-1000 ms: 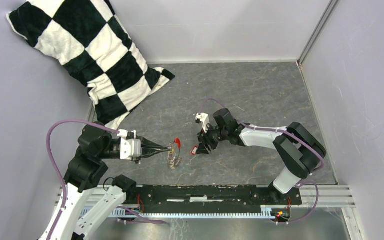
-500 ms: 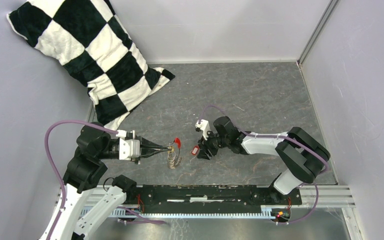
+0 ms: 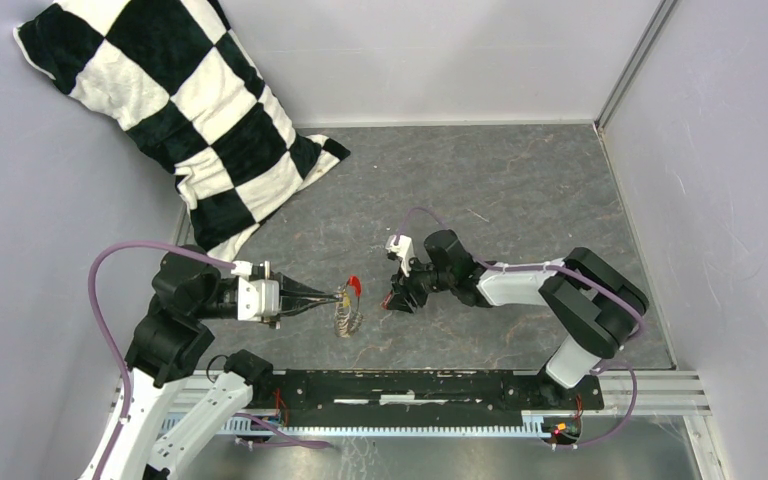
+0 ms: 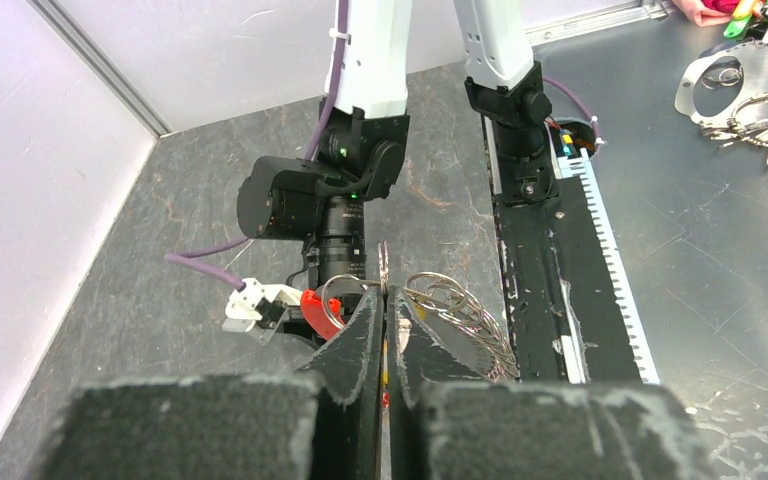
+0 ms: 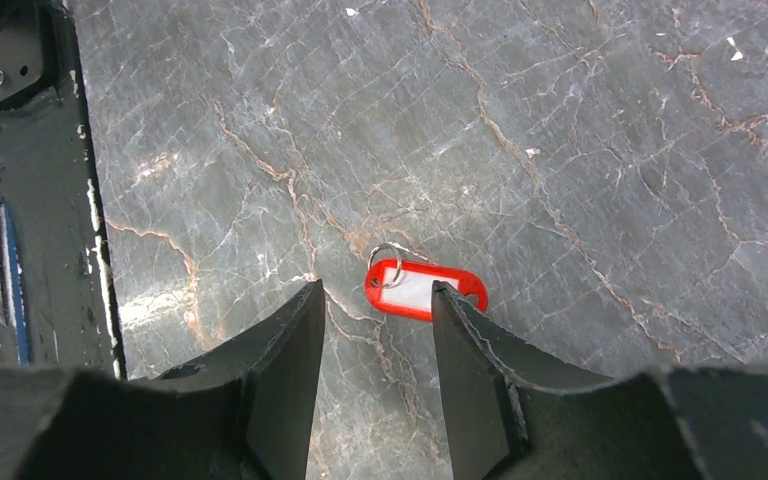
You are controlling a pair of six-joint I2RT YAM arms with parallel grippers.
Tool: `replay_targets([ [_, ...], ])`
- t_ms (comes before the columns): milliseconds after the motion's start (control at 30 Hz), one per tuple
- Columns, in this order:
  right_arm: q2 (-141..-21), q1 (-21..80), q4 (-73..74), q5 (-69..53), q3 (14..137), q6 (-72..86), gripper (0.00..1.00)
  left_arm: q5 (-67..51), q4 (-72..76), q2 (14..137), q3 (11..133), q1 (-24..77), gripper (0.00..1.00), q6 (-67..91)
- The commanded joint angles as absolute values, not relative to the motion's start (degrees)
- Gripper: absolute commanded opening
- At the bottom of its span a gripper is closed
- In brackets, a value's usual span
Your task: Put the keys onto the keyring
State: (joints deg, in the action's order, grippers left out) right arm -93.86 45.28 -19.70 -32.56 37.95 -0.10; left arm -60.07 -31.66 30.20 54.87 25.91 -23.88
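Observation:
My left gripper (image 3: 336,296) is shut on the keyring (image 3: 346,318), a bunch of grey coiled rings with a red arc (image 3: 356,285), and holds it high above the table. In the left wrist view the shut gripper (image 4: 385,296) pinches the rings (image 4: 457,306), and a thin yellow sliver (image 4: 384,374) shows between the jaws. The red key with a white mark (image 5: 425,288) lies flat on the table. My right gripper (image 5: 375,292) is open right above it, with the fingertips on either side of its near end. In the top view the right gripper (image 3: 397,298) covers most of that key.
A black-and-white checkered pillow (image 3: 180,110) leans in the back left corner. A black rail (image 3: 410,385) runs along the near edge. Walls close the left, back and right. A pale sliver of debris (image 3: 477,215) lies further back. Spare rings and tags (image 4: 750,90) lie beyond the rail.
My right gripper has moved left and lowered over the red key, which lay beside its tips before. The left gripper and keyring have held still.

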Motion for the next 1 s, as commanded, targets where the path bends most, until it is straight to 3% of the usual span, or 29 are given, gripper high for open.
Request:
replay_targets([
  [0, -96.0, 45.7, -22.0, -33.8, 40.8, -1.5, 0.5, -60.2, -31.1, 29.6, 57.2, 26.1, 0.02, -23.0],
  [633, -100.8, 45.9, -22.3, -34.7, 42.8, -2.2, 0.44, -59.6, -31.1, 29.5, 57.3, 26.0, 0.02, -23.0],
  [967, -102.0, 46.3, -22.1, -33.9, 43.0, -1.7, 0.26, -59.1, -32.6, 29.3, 57.6, 26.0, 0.02, -24.2],
])
